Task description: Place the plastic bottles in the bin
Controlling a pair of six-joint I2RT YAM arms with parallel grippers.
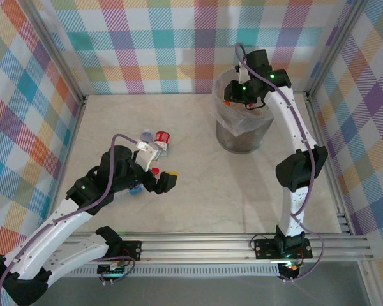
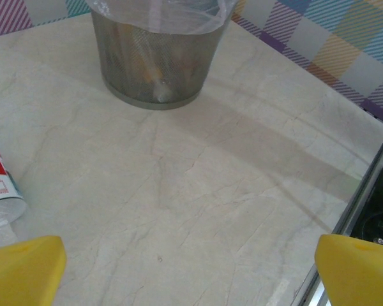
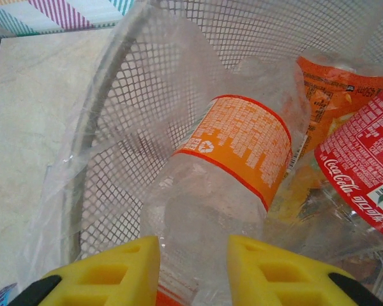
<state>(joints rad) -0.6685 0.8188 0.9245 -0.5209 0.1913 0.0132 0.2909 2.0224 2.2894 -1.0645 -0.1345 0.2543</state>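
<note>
My right gripper (image 1: 246, 95) hangs over the bin (image 1: 242, 131), a round mesh wastebasket with a clear liner. In the right wrist view its yellow fingers (image 3: 108, 274) are shut on the neck end of a clear plastic bottle with an orange label (image 3: 236, 153). That bottle points down into the bin (image 3: 134, 121), above a red-labelled bottle (image 3: 364, 172) and an orange one (image 3: 335, 89). My left gripper (image 1: 163, 182) is open and high over the table, beside a few loose bottles (image 1: 161, 140). Between its fingers (image 2: 25, 268) is bare table; a red-labelled bottle (image 2: 0, 185) lies just to their left.
The bin (image 2: 153, 57) stands at the back right of the marble table (image 1: 198, 185). Checked walls close in the back and sides. An aluminium rail (image 1: 230, 245) runs along the near edge. A small blue thing (image 1: 135, 189) lies under the left arm.
</note>
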